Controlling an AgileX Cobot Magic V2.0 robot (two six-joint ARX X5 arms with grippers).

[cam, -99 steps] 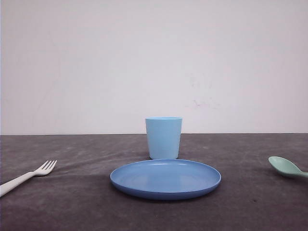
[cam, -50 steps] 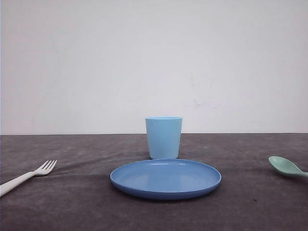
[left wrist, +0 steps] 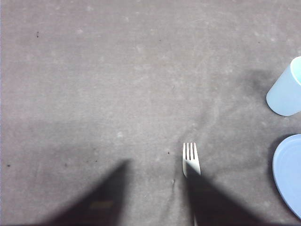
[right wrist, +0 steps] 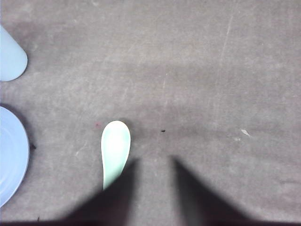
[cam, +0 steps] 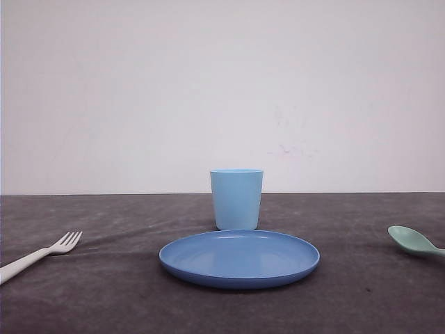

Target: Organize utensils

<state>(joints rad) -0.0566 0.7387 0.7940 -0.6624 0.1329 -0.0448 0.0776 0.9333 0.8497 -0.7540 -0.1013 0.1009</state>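
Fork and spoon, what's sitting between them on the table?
In the front view, the blue plate lies between the fork and the spoon, with the cup just behind it.

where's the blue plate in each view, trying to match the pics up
Front view: the blue plate sits centre, on the table in front of the light blue cup.
Left wrist view: a slice of its rim at the right edge, below the cup.
Right wrist view: a slice at the left edge, below the cup.
Shared landmark: the cup, next to the plate in all three.
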